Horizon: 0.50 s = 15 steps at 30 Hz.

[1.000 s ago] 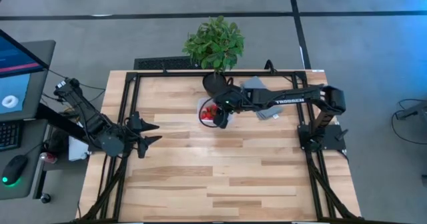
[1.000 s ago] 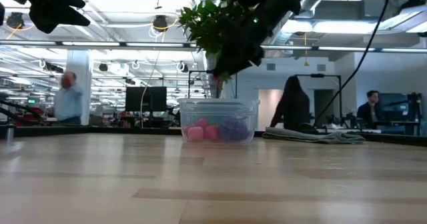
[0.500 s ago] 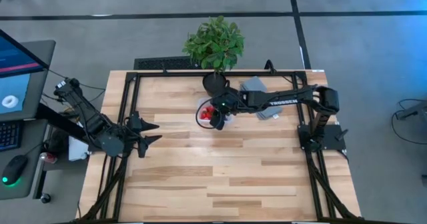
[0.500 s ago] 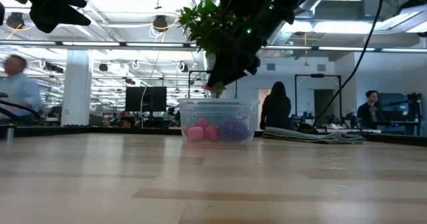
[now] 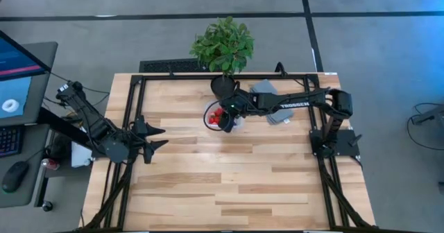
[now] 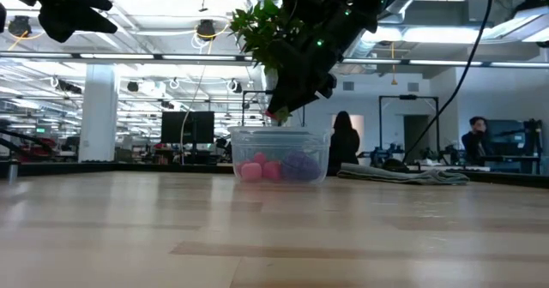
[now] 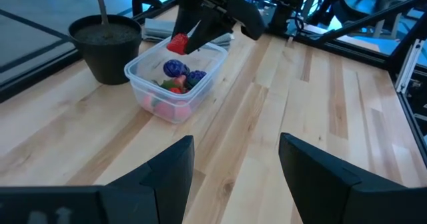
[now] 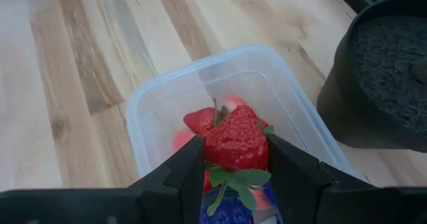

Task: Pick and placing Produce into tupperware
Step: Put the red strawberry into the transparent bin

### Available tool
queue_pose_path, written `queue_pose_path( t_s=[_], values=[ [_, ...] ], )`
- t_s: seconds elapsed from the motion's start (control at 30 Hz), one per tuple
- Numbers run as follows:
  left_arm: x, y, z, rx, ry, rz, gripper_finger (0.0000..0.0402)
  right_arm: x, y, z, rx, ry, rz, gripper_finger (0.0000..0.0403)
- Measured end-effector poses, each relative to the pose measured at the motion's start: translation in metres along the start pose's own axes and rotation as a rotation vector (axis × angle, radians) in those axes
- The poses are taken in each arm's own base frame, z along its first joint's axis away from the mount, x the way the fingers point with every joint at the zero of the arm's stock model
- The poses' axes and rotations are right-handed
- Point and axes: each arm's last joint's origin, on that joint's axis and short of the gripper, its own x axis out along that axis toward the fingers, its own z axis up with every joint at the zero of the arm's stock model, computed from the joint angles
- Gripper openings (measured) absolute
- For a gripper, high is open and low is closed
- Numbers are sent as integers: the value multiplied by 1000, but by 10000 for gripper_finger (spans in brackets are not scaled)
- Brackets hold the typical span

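Note:
The clear tupperware tub (image 5: 214,116) (image 6: 280,139) (image 7: 155,89) (image 8: 151,99) stands on the table near its far edge, beside the black plant pot. Inside lie purple grape bunches (image 7: 185,73), pink round pieces (image 6: 252,170) and strawberries. My right gripper (image 5: 227,124) (image 6: 278,113) (image 8: 235,169) hovers just over the tub, shut on a red strawberry (image 8: 235,143) (image 7: 177,44). My left gripper (image 5: 161,138) (image 7: 237,177) waits open above the table's left side, far from the tub. My right gripper pinches the strawberry's red body (image 8: 220,147) between its two fingers (image 8: 185,171), which come from above and slant down. The green top (image 8: 240,179) points back toward the wrist. The fruit is lifted clear, over the tub's open mouth.
The black plant pot (image 5: 222,86) (image 8: 380,77) with its leafy plant (image 5: 223,44) stands just beyond the tub. A folded grey cloth (image 5: 272,100) (image 6: 403,175) lies to the tub's right. Black frame rails (image 5: 135,115) edge the table. Bare wood (image 5: 229,177) fills the near half. People stand in the room behind.
My right gripper, shut on the strawberry throughout, has moved a little toward the table's left and come down toward the tub's opening, then nearly stopped. The tub and its contents have stayed put.

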Motion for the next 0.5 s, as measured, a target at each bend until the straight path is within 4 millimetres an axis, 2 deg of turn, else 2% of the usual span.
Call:
queue_pose_path(
  t_s=[0.5],
  values=[
    [0,0,0,14,3,3,210,0,0,0,0,-1,0,174]
  ],
)
